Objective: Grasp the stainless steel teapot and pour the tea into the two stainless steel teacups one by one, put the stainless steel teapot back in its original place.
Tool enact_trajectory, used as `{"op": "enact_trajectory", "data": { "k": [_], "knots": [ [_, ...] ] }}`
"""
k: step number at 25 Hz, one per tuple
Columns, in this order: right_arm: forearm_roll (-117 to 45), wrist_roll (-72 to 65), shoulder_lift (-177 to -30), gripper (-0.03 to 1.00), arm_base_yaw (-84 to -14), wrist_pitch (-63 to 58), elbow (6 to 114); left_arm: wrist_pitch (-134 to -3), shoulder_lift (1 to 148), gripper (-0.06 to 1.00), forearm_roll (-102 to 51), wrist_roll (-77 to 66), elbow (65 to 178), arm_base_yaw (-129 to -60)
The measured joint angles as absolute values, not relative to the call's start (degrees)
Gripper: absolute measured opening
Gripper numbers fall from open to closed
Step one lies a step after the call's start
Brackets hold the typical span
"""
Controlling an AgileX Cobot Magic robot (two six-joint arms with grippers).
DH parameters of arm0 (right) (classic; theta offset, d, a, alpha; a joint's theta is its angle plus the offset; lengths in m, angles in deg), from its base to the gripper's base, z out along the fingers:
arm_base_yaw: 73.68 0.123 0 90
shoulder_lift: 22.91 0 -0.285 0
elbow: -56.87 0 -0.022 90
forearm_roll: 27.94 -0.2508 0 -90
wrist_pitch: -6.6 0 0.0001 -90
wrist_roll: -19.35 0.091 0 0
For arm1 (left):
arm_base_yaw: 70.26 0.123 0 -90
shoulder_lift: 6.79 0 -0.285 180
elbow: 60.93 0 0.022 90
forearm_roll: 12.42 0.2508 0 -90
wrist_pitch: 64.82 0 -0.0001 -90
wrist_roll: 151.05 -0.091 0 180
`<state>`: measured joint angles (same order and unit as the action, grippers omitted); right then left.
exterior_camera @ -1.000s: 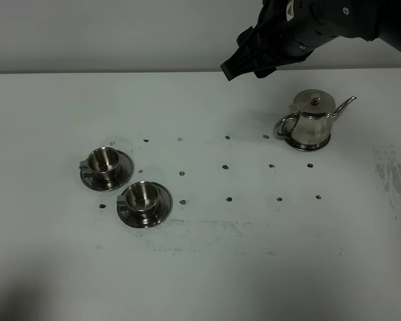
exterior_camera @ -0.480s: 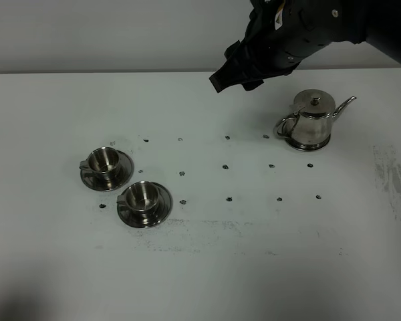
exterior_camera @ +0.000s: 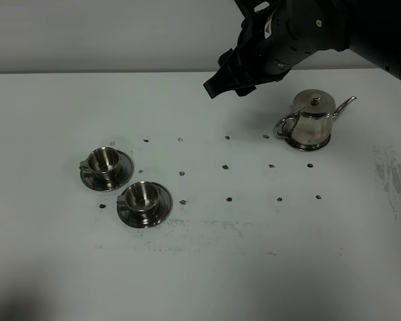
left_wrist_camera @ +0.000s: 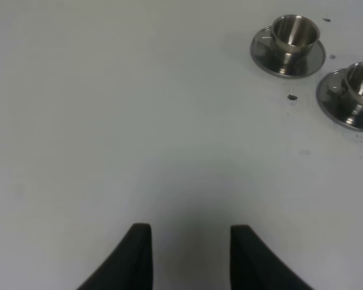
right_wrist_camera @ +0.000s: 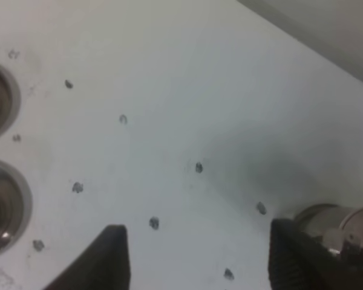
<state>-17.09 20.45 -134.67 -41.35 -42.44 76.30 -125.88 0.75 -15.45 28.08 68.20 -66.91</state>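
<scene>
The stainless steel teapot (exterior_camera: pixel 313 119) stands upright at the right rear of the table on its steel disc (exterior_camera: pixel 308 145), spout to the right and handle to the left. It also shows at the edge of the right wrist view (right_wrist_camera: pixel 339 225). The two teacups (exterior_camera: pixel 104 160) (exterior_camera: pixel 142 196) sit on saucers at the left; the left wrist view shows them too (left_wrist_camera: pixel 294 32) (left_wrist_camera: pixel 360 81). My right gripper (exterior_camera: pixel 227 84) hangs open and empty in the air, left of and above the teapot (right_wrist_camera: pixel 199 244). My left gripper (left_wrist_camera: pixel 190 237) is open and empty over bare table, well away from the cups.
The white table (exterior_camera: pixel 254 267) carries rows of small dark marks (exterior_camera: pixel 226 166) between the cups and the teapot, and scuffed smudges (exterior_camera: pixel 391 175) near the right edge. A grey wall runs behind the table's far edge.
My right arm has moved left and slightly lower in the exterior view, going further from the teapot. The teapot and cups have not moved.
</scene>
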Motion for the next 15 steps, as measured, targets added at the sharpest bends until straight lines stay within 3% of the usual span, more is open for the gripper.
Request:
{"op": "enact_trajectory", "data": {
  "k": [15],
  "knots": [
    [-14.80,20.61,-157.19,0.49,-42.39,-46.66,98.72,-125.88,0.75,0.36,-15.45,28.08,68.20,-66.91]
  ]
}}
